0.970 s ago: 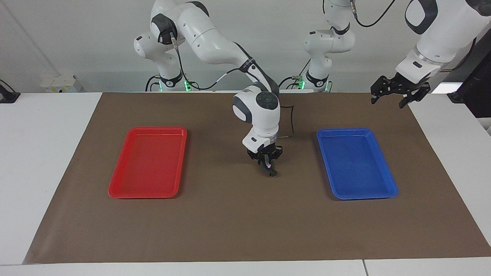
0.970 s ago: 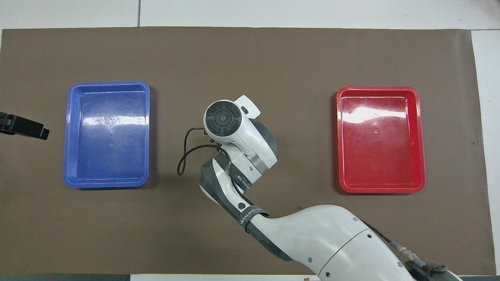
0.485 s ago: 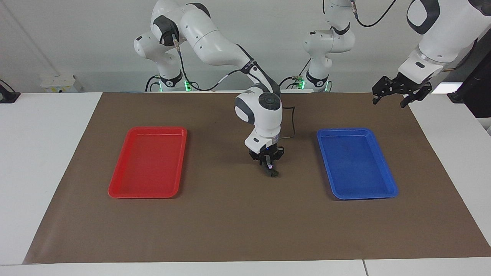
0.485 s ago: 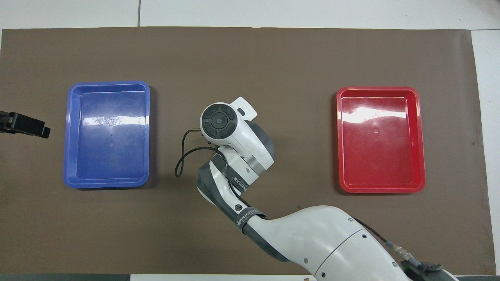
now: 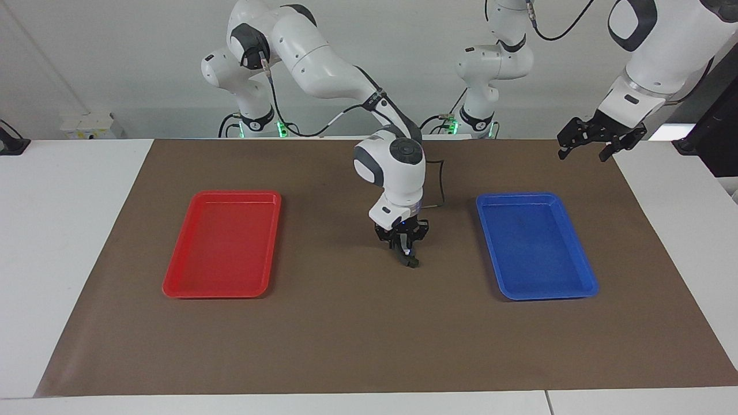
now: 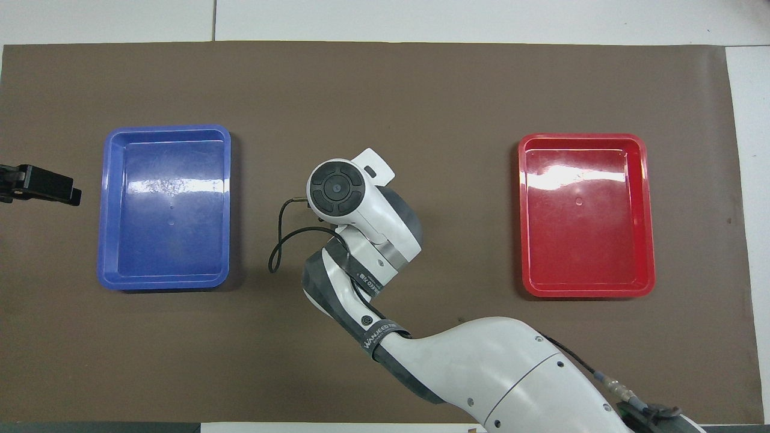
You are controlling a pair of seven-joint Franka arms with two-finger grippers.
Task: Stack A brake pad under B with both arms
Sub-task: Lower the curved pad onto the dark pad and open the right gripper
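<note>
Only brown mat beneath right gripper (image 5: 407, 252).

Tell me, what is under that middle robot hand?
Under the right gripper only the brown mat shows. From overhead, the arm's wrist covers that spot entirely.

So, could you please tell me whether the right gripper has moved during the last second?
Yes: the right gripper has edged toward the blue plastic tray, low over the brown mat.

mat (image 5: 346, 346) on table (image 5: 69, 230) | two trays (image 5: 222, 245) (image 5: 536, 248) well apart, each toward one arm's end
</note>
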